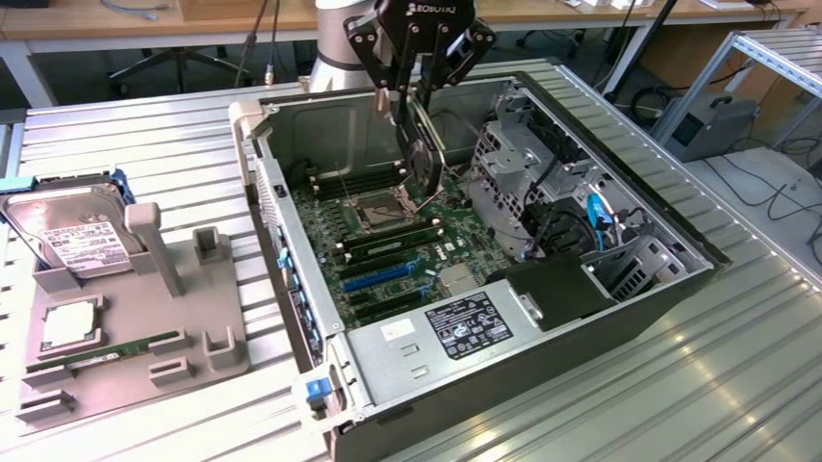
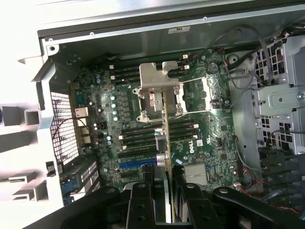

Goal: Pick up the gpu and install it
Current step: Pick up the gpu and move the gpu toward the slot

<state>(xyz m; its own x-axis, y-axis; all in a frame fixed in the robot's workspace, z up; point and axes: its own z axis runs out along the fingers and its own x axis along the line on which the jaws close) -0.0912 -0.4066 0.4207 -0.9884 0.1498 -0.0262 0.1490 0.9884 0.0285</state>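
Off to the exterior view's left of the computer case (image 1: 276, 192), a grey holder (image 1: 115, 380) sat on the ribbed metal table (image 1: 129, 125). A silver hard drive (image 1: 71, 236) with a white sticker leaned at the far end of the holder. A small square chip (image 1: 67, 329) lay nearer, and a thin green memory stick (image 1: 122, 348) lay just beside the chip. The case lay on its side with its lid off, so the big green board (image 1: 385, 245) inside it showed. The claw (image 1: 414, 82) hung over the far part of the case. It was closed on the gpu card (image 1: 424, 144), with a black finger on each flat side. The card hung straight down inside the case, and its low end was over the square socket (image 1: 383, 207) on the board. I could not tell if that end touched anything. In the wrist view, the claw (image 2: 164, 188) held the card (image 2: 166, 138) edge-on. The card's silver end plate (image 2: 159, 81) was at the far end, and a blue slot (image 2: 136, 164) lay on the board close beside the card. At the near end of the case sat a metal power box (image 1: 469, 332) with a dark sticker. On the exterior view's right side of the case were a grey metal cage (image 1: 514, 164), some black wires and a blue cable (image 1: 598, 217).
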